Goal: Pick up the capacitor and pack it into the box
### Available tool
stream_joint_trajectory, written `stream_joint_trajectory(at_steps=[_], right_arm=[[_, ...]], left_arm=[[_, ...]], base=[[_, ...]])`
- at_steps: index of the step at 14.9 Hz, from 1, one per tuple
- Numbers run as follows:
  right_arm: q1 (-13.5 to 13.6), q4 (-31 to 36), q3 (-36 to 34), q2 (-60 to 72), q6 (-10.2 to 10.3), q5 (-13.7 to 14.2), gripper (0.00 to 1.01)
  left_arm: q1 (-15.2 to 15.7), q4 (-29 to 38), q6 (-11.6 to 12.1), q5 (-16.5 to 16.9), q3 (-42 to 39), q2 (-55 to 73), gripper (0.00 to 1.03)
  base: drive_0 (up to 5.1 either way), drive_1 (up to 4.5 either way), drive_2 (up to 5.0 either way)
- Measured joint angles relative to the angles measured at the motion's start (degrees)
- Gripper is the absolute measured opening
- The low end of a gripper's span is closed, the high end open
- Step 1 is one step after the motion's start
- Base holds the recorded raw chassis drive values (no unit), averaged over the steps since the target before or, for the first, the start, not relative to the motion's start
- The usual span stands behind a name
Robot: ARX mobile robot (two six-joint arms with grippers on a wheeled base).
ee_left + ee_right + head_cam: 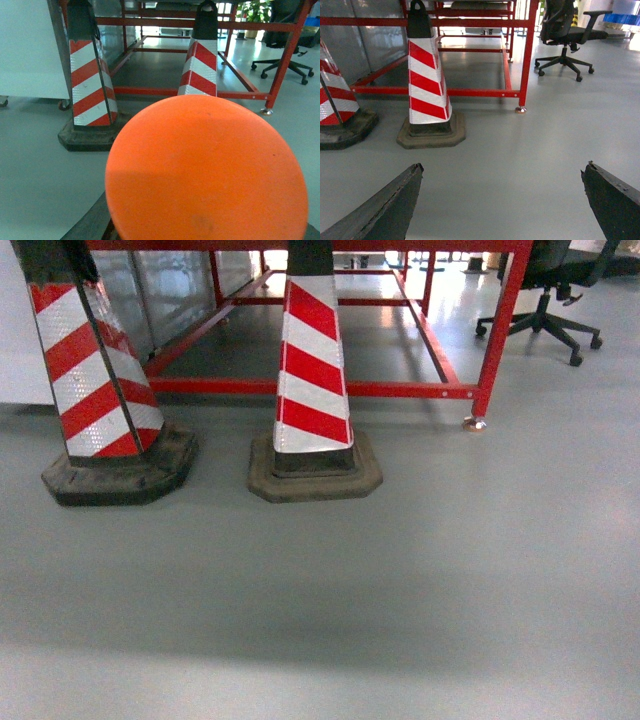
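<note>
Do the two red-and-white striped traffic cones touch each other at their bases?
Apart. The head view shows grey floor between the left cone's black base and the right cone's brown base.

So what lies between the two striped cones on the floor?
Only bare grey floor separates the left cone from the right cone in the head view; the red frame runs behind.

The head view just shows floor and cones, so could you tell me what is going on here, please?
The left gripper is holding an orange disc. The robot faces two striped traffic cones before a red metal frame. The right gripper is open and empty above the floor. The orange disc fills the left wrist view, hiding that gripper. No box is visible.
</note>
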Motion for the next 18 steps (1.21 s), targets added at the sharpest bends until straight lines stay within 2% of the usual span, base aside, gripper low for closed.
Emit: stream_joint_trajectory(at_steps=[18], right_arm=[[0.0,0.1,0.0,0.0,0.0,0.1,0.98]], left_arm=[[0.0,0.0,0.0,0.0,0.0,0.0,0.44]], base=[[0.0,4.28,-4.2]])
